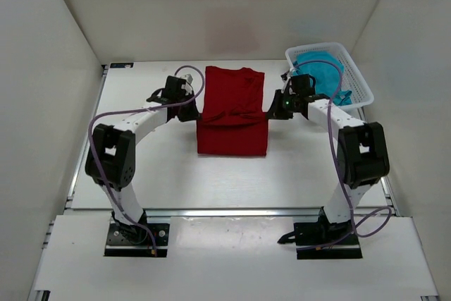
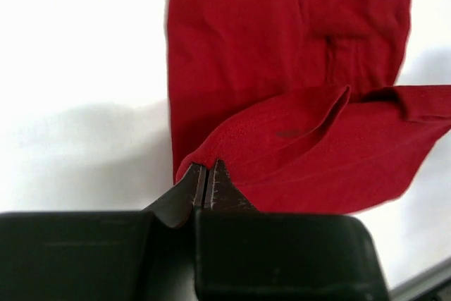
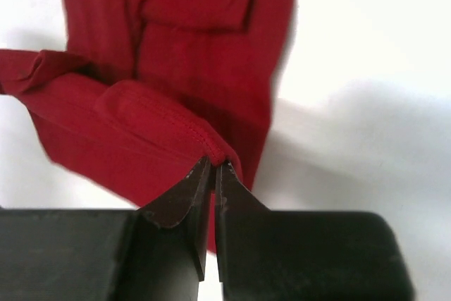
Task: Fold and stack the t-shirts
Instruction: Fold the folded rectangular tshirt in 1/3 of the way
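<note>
The dark red t-shirt (image 1: 232, 111) lies in the middle of the table, its near part doubled over toward the far end, with a raised fold across its middle. My left gripper (image 1: 196, 112) is shut on the shirt's left edge (image 2: 211, 151). My right gripper (image 1: 268, 112) is shut on its right edge (image 3: 224, 153). Both hold the folded hem a little above the lower layer. The teal t-shirt (image 1: 320, 72) lies crumpled in the white basket (image 1: 356, 75) at the far right.
The white basket stands at the table's far right corner, just behind my right arm. White walls enclose the table on three sides. Bare table surface (image 1: 232, 181) lies between the red shirt and the arm bases.
</note>
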Action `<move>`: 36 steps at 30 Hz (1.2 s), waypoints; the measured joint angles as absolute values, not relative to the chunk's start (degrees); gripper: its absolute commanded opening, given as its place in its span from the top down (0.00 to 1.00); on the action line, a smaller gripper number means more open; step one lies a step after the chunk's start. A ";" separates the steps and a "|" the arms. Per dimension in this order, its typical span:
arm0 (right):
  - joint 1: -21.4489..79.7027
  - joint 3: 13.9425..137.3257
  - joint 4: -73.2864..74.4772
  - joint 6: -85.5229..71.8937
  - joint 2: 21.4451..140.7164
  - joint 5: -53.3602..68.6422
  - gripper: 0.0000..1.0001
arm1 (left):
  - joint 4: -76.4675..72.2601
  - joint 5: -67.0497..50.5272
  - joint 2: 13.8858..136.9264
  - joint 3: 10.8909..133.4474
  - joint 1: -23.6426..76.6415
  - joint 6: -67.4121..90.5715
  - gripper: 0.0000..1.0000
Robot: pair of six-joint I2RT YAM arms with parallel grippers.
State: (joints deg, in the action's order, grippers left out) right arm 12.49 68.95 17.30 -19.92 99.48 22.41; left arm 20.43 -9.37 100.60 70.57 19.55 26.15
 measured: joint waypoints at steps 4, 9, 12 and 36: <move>11.09 72.90 16.97 -19.66 105.45 23.42 1.00 | 18.55 -9.56 105.54 73.41 19.29 26.17 0.95; 10.39 76.58 16.21 -19.49 110.69 24.51 0.91 | 15.22 -11.18 109.56 74.54 19.00 26.85 0.78; 10.26 76.99 15.73 -19.68 111.68 24.82 0.73 | 12.84 -12.64 111.33 74.78 18.48 27.83 0.54; 28.40 77.54 12.23 -17.80 112.90 19.57 1.00 | -9.87 -15.81 96.99 42.74 24.21 40.07 0.58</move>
State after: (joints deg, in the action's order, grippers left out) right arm 28.40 77.54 12.23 -17.80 112.90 19.57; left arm -9.87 -15.81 96.99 42.74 24.21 40.07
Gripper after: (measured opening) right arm 0.004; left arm 0.415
